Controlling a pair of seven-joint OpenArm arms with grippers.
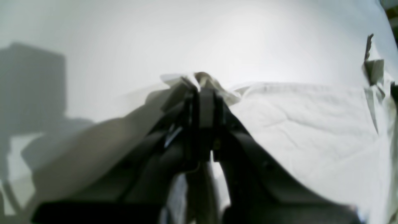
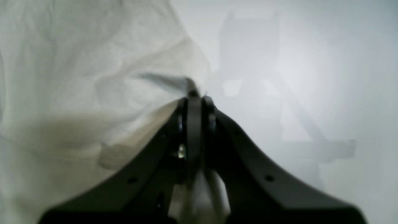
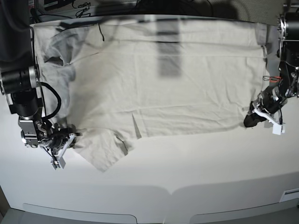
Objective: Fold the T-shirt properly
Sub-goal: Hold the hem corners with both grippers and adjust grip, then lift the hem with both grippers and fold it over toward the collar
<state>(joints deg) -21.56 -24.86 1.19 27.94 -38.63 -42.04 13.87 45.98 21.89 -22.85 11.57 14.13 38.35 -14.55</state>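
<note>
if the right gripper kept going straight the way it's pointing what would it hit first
The T-shirt. The right gripper has its jaws shut on the cloth's edge, so fabric already sits at its tip; beyond that lies bare white table, though depth is hard to judge.

The white table carries the T-shirt, which lies spread flat and wide over the far half of the table, reaching close to the back edge. A sleeve juts out from the shirt's near edge toward the front. In front of the shirt the tabletop shows as a bare white surface.
</note>
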